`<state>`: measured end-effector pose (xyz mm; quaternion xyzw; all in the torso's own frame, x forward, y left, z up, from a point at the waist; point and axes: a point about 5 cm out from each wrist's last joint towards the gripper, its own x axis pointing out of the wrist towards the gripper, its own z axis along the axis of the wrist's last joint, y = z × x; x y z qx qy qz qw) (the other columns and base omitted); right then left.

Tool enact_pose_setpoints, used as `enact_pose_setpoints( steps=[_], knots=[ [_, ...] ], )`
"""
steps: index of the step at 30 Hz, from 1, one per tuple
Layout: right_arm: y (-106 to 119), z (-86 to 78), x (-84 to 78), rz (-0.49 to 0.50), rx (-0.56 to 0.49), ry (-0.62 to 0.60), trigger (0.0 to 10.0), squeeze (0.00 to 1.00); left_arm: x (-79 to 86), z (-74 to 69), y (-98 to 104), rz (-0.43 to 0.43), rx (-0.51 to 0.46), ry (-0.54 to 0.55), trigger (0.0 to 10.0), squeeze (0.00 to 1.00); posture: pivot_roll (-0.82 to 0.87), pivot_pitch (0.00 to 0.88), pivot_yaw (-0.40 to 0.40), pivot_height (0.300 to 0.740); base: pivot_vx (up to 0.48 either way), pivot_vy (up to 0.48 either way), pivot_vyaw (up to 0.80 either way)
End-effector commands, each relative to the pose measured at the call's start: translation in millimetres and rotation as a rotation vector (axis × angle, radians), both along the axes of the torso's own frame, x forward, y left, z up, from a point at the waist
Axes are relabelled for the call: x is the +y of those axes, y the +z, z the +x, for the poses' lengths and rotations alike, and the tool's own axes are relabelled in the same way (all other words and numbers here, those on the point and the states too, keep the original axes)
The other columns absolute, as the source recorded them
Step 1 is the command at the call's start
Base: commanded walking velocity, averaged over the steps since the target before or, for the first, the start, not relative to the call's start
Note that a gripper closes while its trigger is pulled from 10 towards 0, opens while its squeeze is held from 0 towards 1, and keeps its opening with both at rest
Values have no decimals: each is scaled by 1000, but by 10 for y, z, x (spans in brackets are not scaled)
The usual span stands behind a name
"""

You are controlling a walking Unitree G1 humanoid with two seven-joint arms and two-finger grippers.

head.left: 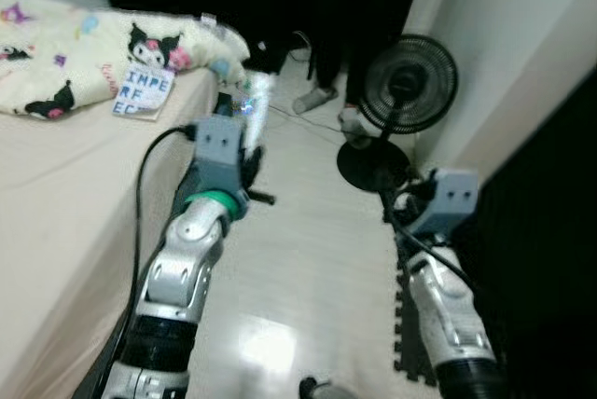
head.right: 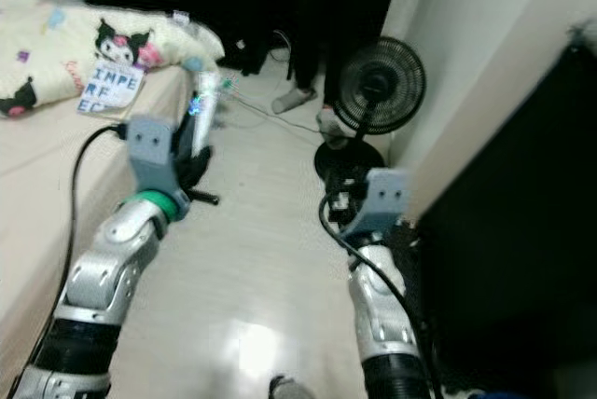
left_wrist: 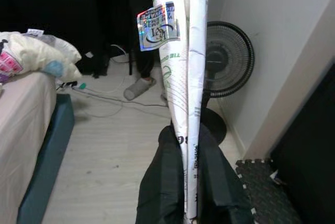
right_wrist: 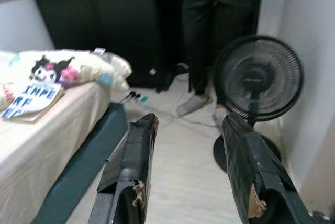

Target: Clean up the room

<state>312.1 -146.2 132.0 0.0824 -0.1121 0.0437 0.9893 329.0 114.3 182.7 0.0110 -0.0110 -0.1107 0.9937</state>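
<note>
Beside the bed (head.left: 65,194), over the pale floor (head.left: 298,259), the left gripper (left_wrist: 191,182) is raised and its two black fingers (left_wrist: 159,182) are clamped on a crumpled wrapper (left_wrist: 180,51), a long clear-and-white plastic thing with green print and a shiny sticker. From the head views the wrapper (head.left: 255,105) stands up out of the gripper, its top near the corner of the bed. On the bed lie a cream blanket (head.left: 103,49) with cartoon figures and a booklet (head.left: 143,91) with blue letters. The right gripper (right_wrist: 191,145) hangs lower at the robot's right, near a black fan (head.left: 406,87) that stands on the floor by the white wall (head.left: 504,54); its fingers (right_wrist: 133,161) are spread apart with nothing between them. Behind the fan a person (right_wrist: 220,30) in dark trousers and slippers stands near dark curtains. Cables (left_wrist: 104,106) trail on the floor by the bed's foot, and a black foam mat (head.left: 410,343) lies under the right arm.
</note>
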Motion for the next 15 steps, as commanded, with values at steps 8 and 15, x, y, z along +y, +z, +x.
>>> enact_pose_setpoints(
  steps=[8, 15],
  knots=[
    [-71, -26, -4, -5, 28, 1, 10000, 0, 7, -10, -66, 12, 23, 6, 10000, 0, -9, 74, 32, 740, 0, 0, -750],
    [-73, -26, -2, -4, 29, 1, 10000, 0, 14, -11, -73, 14, 24, 9, 10000, 0, -8, 74, 32, 740, 0, 0, -750]
  ],
)
